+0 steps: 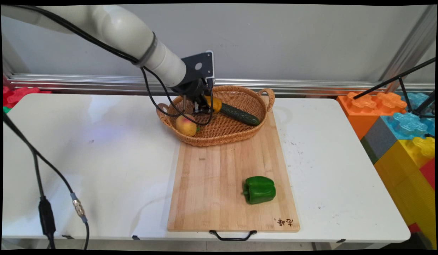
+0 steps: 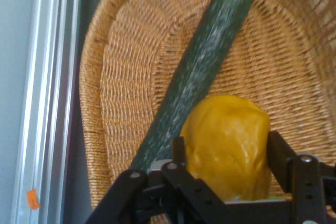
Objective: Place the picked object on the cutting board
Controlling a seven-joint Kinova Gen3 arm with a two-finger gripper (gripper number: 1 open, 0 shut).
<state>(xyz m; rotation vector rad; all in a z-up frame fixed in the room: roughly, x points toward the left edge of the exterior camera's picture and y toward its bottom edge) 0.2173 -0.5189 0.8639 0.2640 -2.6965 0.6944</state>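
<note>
My gripper (image 1: 204, 106) is raised above the floor of the wicker basket (image 1: 219, 142), shut on a yellow-orange fruit (image 1: 214, 104). In the hand view the fruit (image 2: 226, 129) sits between the two fingers (image 2: 179, 153) of the gripper (image 2: 228, 150). A long dark green cucumber (image 1: 240, 114) lies on the basket floor just right of the fruit, and in the hand view the cucumber (image 2: 205, 66) runs diagonally behind it over the basket (image 2: 105, 103) weave. A peach (image 1: 185, 125) rests in the basket's left front part, close below the gripper.
The basket stands on the far end of a wooden cutting board (image 1: 219, 184); a green bell pepper (image 1: 259, 190) lies near its front right. Large coloured blocks (image 1: 399, 124) and a black tripod leg (image 1: 399, 79) stand at right. Black cables (image 1: 45, 212) hang at left.
</note>
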